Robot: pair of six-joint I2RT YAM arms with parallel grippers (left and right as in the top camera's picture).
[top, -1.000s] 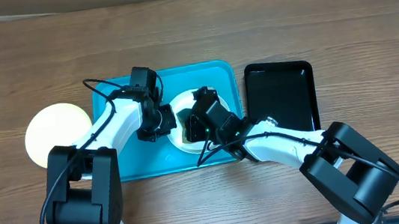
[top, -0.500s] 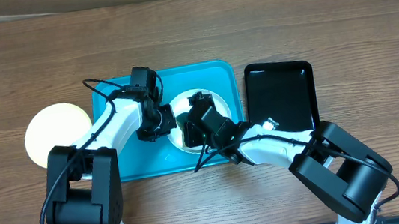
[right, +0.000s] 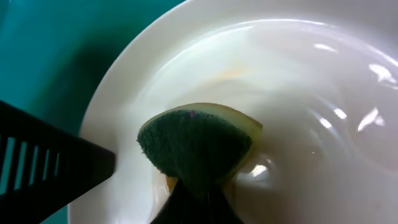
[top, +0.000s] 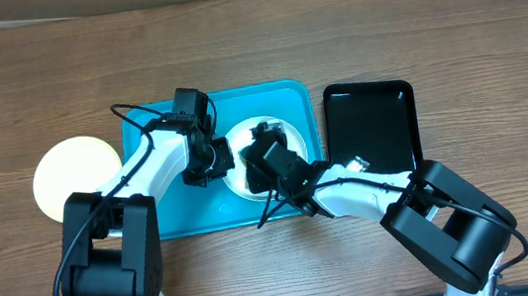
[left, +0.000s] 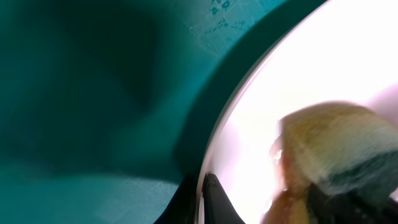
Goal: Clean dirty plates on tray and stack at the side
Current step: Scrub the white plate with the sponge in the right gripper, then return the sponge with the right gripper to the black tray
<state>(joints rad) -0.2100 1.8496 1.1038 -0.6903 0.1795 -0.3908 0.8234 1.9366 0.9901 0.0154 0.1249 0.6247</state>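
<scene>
A white plate (top: 270, 131) lies on the right half of the turquoise tray (top: 170, 194). My left gripper (top: 222, 159) is shut on the plate's left rim (left: 214, 155), one finger above and one below. My right gripper (top: 263, 158) is shut on a yellow sponge with a dark green scrub face (right: 196, 146) and presses it on the white plate (right: 311, 106). The sponge also shows blurred in the left wrist view (left: 333, 149). A pale yellow-green plate (top: 73, 175) lies on the table left of the tray. A third plate is out of view.
A glossy black tray (top: 372, 126) lies just right of the turquoise tray. The left half of the turquoise tray (left: 81, 93) is bare. Wooden table (top: 429, 20) lies all around.
My right gripper has come down a little with the sponge on the white plate. The left gripper has held its grip on the rim.
</scene>
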